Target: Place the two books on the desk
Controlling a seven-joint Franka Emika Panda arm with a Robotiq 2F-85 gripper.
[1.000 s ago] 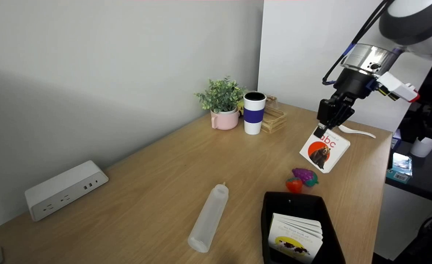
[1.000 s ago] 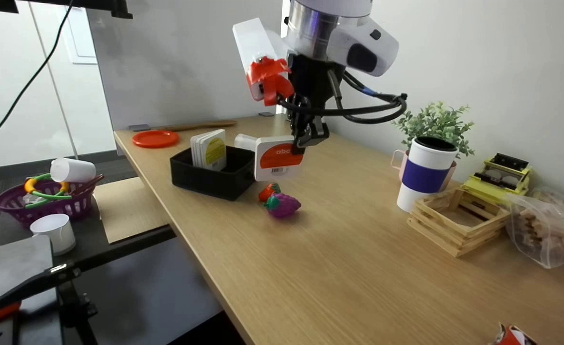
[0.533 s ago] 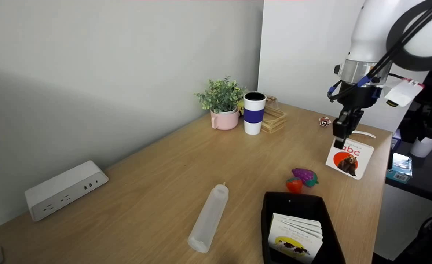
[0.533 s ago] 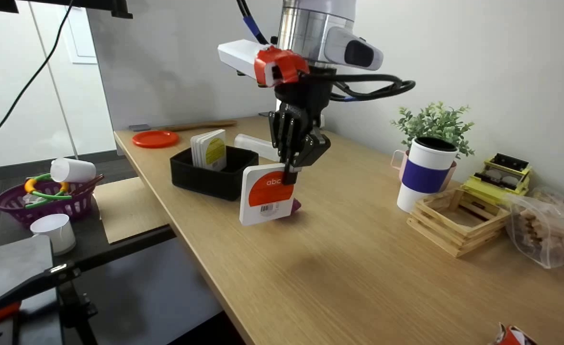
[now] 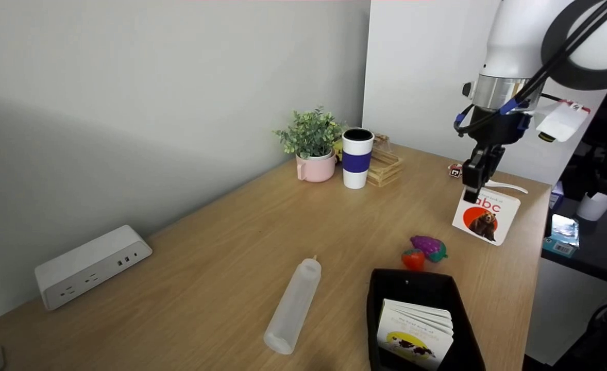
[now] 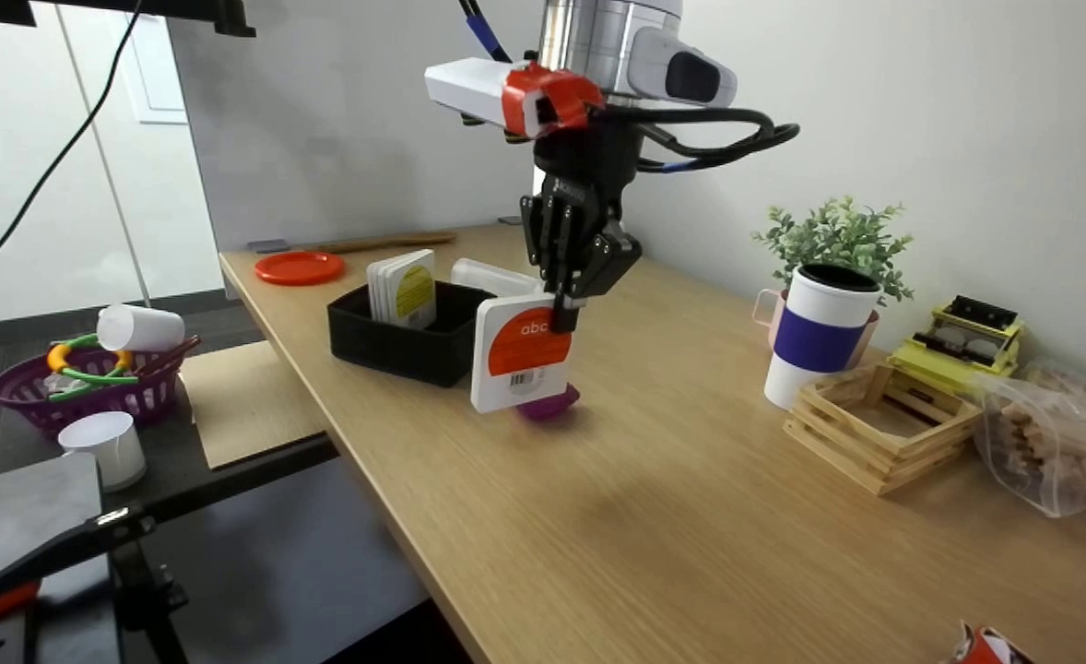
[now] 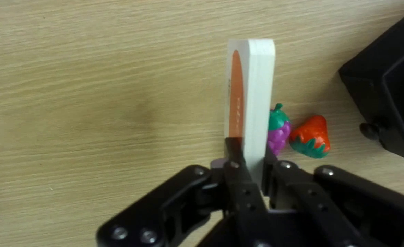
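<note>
The jointed black claw (image 7: 252,150) nearest me is pinching a thin, squarish white card book with a bear on red (image 5: 486,215) by a top corner, and that book's hanging over the wide light-brown wooden desk (image 6: 737,553), not touching it. Just behind, a purple plastic-looking toy grape bunch (image 6: 548,407) is sitting on the wood, and farther back the white card book with a yellow patch (image 6: 417,288) is standing in a boxy black tray (image 6: 386,355). So neither's counting as placed imo: one's needing a set-down, the other the whole trip.

Pointing-wise, the bear one's hanging on edge, title end up, covers facing sideways, bottom edge slanting. It's looking too square for calling a long axis. The yellow one's standing roughly upright too, sitting against other white edges.
</note>
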